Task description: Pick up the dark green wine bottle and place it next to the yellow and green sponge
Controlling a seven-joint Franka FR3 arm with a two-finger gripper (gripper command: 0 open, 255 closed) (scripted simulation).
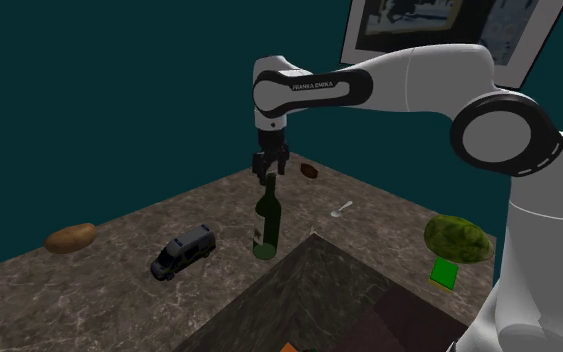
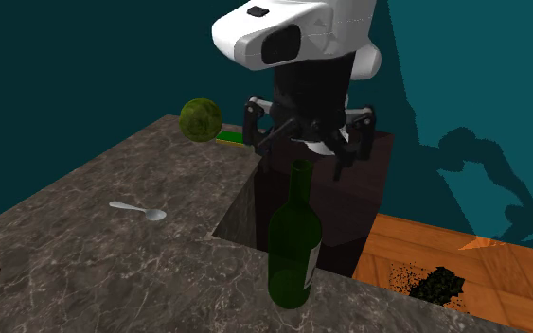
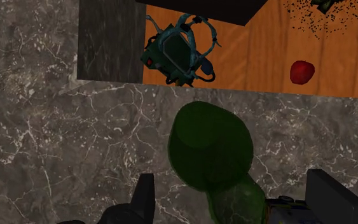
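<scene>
- The end effector point(image 2: 302, 157) hangs released over the dark green wine bottle point(image 2: 294, 248), its fingers spread either side of the bottle's mouth and apparently touching neither side.
- The bottle stands upright on the marbled counter point(image 1: 109, 300), just beside the edge where the counter is cut away around the stand point(image 1: 319, 290).
- Likely hazard: a tall bottle taken at its narrow top could tip if one finger lands first, and the drop to the wooden floor point(image 3: 266, 57) is close.
- A grip on the smooth neck might also slip or let the body swing in transit.
- At the sponge point(image 1: 445, 272), a mottled round object point(image 1: 458, 238) sits close by, narrowing the landing spot.
- A spoon point(image 1: 343, 208) lies along the way, while a toy van point(image 1: 182, 250) and a potato point(image 1: 70, 237) are well apart.
</scene>
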